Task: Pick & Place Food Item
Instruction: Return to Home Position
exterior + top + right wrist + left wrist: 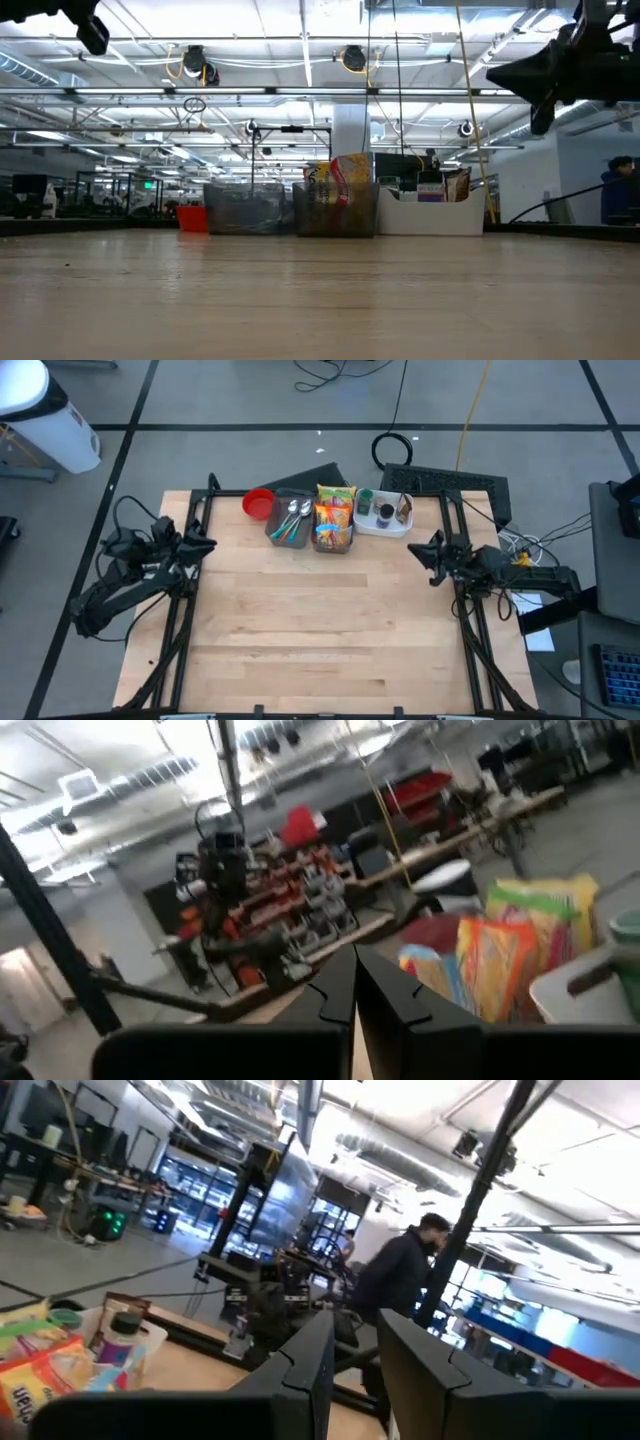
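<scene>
A clear bin [334,536] of bright snack packets [335,501] stands at the table's far edge; it also shows in the low view [336,195] and the right wrist view [510,955]. My left gripper [207,544] is slightly open and empty, raised at the table's left edge. My right gripper [418,549] is shut and empty, raised at the right edge. Both point inward, far from the packets. The fingers show slightly apart in the left wrist view [352,1370] and shut in the right wrist view [352,990].
At the far edge stand a red cup [258,503], a clear bin of spoons [290,520] and a white tray [384,512] with small bottles. The bare wooden table top [320,620] spreads in front of them. A person [400,1275] stands beyond the table.
</scene>
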Robot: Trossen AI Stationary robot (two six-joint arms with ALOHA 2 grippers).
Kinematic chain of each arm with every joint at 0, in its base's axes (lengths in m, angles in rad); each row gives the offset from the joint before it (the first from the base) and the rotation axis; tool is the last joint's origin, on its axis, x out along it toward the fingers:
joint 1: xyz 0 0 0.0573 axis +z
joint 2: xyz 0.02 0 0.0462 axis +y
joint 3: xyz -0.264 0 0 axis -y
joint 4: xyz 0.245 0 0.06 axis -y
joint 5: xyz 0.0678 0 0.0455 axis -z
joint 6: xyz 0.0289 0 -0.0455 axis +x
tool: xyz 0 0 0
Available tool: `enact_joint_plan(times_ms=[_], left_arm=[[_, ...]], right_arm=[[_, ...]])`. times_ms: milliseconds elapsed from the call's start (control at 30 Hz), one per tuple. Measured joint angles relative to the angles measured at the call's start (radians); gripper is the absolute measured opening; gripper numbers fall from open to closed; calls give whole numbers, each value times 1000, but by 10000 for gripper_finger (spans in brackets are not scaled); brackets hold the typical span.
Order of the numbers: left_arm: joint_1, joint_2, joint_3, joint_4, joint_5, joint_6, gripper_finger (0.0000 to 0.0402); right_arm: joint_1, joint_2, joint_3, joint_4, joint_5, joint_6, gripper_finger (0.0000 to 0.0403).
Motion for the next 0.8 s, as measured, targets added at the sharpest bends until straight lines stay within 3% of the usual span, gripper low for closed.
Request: enact_joint_plan(times_ms=[200, 500, 633, 800], left_arm=[[0, 0, 0, -36, 52, 17, 85], [0, 0, 0, -121, 54, 107, 85], [0, -1, -16, -135, -39, 146, 85], [0, -1, -108, -74, -219, 80, 85]], right_arm=[[-1, 1, 0, -167, -64, 31, 0], [-1, 40, -1, -178, -78, -11, 0], [-1, 45, -1, -179, -77, -48, 0], [-1, 45, -1, -172, -77, -76, 2]])
